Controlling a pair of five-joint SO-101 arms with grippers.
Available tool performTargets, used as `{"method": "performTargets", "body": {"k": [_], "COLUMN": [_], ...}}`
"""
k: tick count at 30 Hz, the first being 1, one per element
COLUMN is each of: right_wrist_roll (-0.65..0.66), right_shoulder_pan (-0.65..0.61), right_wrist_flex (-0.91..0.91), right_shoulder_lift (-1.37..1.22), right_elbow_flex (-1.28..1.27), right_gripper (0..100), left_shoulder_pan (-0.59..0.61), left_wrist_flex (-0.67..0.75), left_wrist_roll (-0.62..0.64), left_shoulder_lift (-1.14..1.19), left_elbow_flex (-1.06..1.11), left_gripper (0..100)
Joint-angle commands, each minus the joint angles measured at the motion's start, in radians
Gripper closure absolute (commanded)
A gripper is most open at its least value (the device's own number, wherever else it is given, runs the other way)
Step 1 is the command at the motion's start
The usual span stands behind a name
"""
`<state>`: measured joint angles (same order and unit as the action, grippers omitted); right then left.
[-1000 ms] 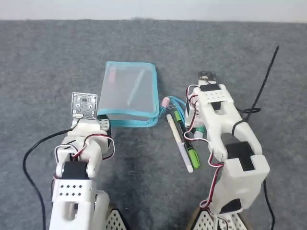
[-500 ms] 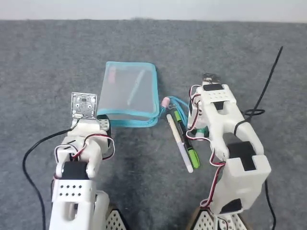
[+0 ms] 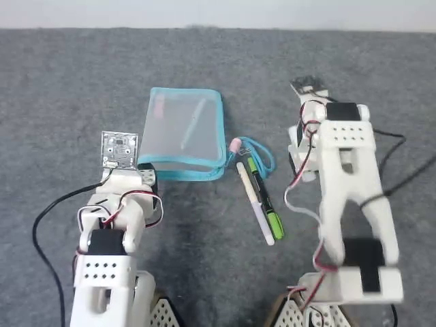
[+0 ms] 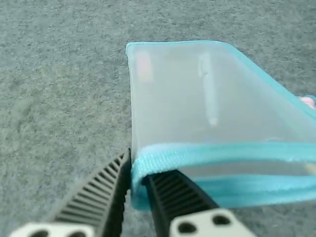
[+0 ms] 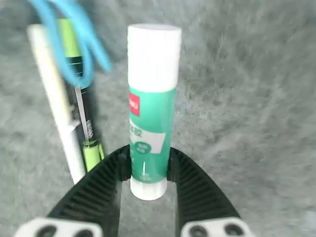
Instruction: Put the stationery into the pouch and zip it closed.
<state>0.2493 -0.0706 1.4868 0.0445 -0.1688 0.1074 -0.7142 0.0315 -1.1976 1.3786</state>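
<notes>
**Glue stick lifted off the counter**

The right hand is clamped on the base end of the glue stick, which is held roughly level between the jaws. Compared with one second ago, the right arm has been raised and swung outward. It was low beside the pens then; the stick is now carried above the counter.

The white pen and the green marker are left lying side by side, just to the right of the pouch, with the blue cord looped over their far ends.

The left hand is pinched on the near corner of the pouch at its zip edge. The pouch lies with its near edge raised, with a pink item and a pen visible inside.

The pick-up is judged complete. Transfer to the pouch mouth is expected next, and the two pens and the zip are left to be handled.
</notes>
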Motion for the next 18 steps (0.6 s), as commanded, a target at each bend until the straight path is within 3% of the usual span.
{"method": "performTargets", "body": {"k": [1, 12, 18], "right_wrist_roll": [0.114, 0.147, 0.112], "right_shoulder_pan": [-0.051, -0.461, -0.545], "right_wrist_flex": [0.105, 0.188, 0.185], "right_shoulder_lift": [0.223, 0.263, 0.113], "right_elbow_flex": [0.055, 0.060, 0.109], "right_gripper": [99.2, 99.2, 99.2], "left_shoulder_pan": [0.005, 0.005, 0.005], "left_wrist_flex": [0.037, 0.038, 0.038], "left_wrist_roll": [0.015, 0.015, 0.014], "left_shoulder_lift": [-0.023, -0.023, -0.023], "left_elbow_flex": [-0.042, -0.042, -0.042], "left_gripper": [99, 99, 99]}}
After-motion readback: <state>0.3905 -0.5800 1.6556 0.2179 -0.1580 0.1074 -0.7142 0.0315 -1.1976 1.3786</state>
